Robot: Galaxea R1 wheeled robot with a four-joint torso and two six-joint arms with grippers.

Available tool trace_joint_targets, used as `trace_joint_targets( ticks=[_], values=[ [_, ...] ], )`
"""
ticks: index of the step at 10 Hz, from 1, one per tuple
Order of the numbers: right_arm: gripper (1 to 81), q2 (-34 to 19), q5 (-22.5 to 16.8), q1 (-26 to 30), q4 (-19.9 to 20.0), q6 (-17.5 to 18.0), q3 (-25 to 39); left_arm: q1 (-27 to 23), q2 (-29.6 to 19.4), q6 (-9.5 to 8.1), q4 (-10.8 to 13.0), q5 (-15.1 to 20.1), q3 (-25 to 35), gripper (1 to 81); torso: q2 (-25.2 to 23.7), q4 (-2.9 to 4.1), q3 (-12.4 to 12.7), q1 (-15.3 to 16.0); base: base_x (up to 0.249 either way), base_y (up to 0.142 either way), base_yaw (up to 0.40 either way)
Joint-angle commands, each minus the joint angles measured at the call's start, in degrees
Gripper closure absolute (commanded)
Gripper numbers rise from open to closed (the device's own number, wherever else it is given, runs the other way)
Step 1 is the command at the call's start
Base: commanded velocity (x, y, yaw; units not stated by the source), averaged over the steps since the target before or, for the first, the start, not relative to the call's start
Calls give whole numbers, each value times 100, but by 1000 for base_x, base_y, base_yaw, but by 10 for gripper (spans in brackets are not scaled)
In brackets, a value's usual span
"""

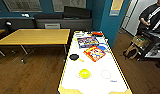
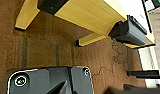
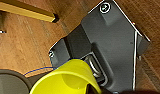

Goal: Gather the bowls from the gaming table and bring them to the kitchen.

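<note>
The gaming table (image 1: 71, 86), long and white-topped with a thin yellow edge, runs away from me in the head view. Near its front end sits a bright yellow-green bowl (image 1: 84, 73), with a pale see-through bowl (image 1: 105, 74) to its right. In the right wrist view another yellow-green bowl (image 3: 68, 80) hangs close above the wooden floor, in front of the robot's dark plate. My right gripper (image 3: 90, 89) appears shut on its rim.
Flat colourful game boxes (image 1: 94, 53), a black round piece (image 1: 74, 57) and a blue disc (image 1: 103, 46) lie further along the gaming table. A wide wooden-topped table (image 1: 33, 36) stands to the left. A person (image 1: 152, 15) stands by a cart at the right doorway.
</note>
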Motion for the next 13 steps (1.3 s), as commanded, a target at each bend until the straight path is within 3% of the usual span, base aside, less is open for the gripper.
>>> trace_joint_targets(
  ticks=[1,4,7,8,11,13],
  values=[
    [811,424,-192,-178,-318,-20,-573,-1145,-670,-1027,-16,494,331,10,0,0,0,0,0,0,0],
    [811,732,-227,-109,-292,-11,-1075,-1743,-556,-1388,-25,995,340,10,0,0,0,0,0,0,0],
    [811,837,-280,-20,-300,-2,-1110,-2244,-293,-2292,-7,1241,85,10,0,0,0,0,0,0,0],
    [811,898,-289,-3,-308,-2,-1137,-2437,-188,-2407,-7,1416,41,10,0,0,0,0,0,0,0],
    [811,996,-394,94,-309,-11,-1145,-3061,181,-2486,-7,1943,-143,10,0,0,0,0,0,0,0],
    [811,1039,-447,129,-309,-11,-1154,-3483,349,-2521,-16,2093,-301,10,0,0,0,0,0,0,0]
  ],
)
